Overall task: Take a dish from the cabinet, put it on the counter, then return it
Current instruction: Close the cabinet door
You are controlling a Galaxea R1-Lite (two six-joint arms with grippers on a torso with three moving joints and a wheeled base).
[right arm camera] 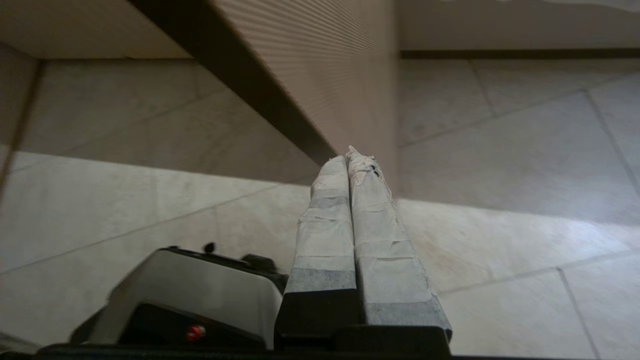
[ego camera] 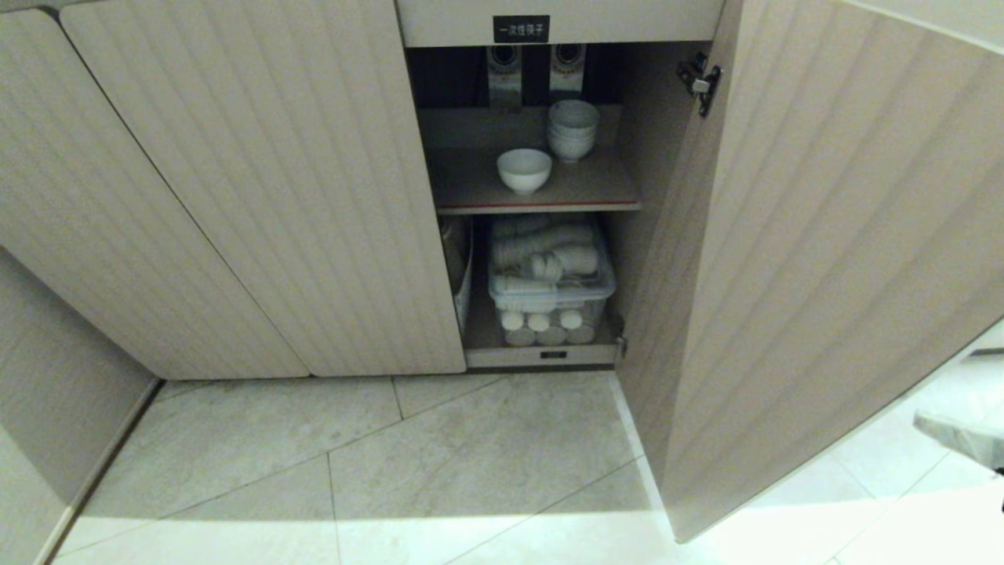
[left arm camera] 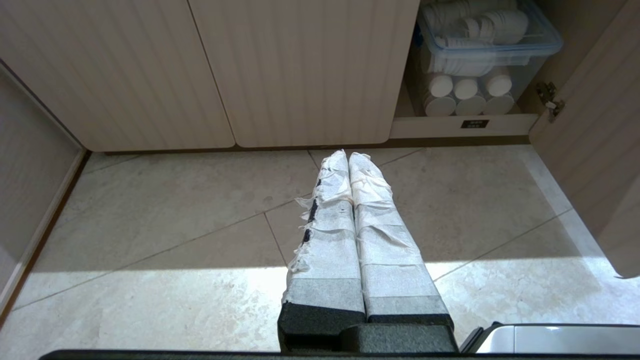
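The cabinet (ego camera: 235, 196) stands with its right door (ego camera: 823, 259) swung open. On the inner shelf (ego camera: 471, 184) sits a single bowl (ego camera: 524, 169), with a stack of bowls (ego camera: 572, 129) just behind it to the right. Below the shelf, a clear box (ego camera: 549, 275) holds rolls (ego camera: 541, 328). A label (ego camera: 521, 29) sits above the opening. The floor (ego camera: 353, 455) lies before the cabinet.

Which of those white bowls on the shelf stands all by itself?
The single white bowl near the shelf's front edge; the others are nested in a stack behind it, toward the open door.
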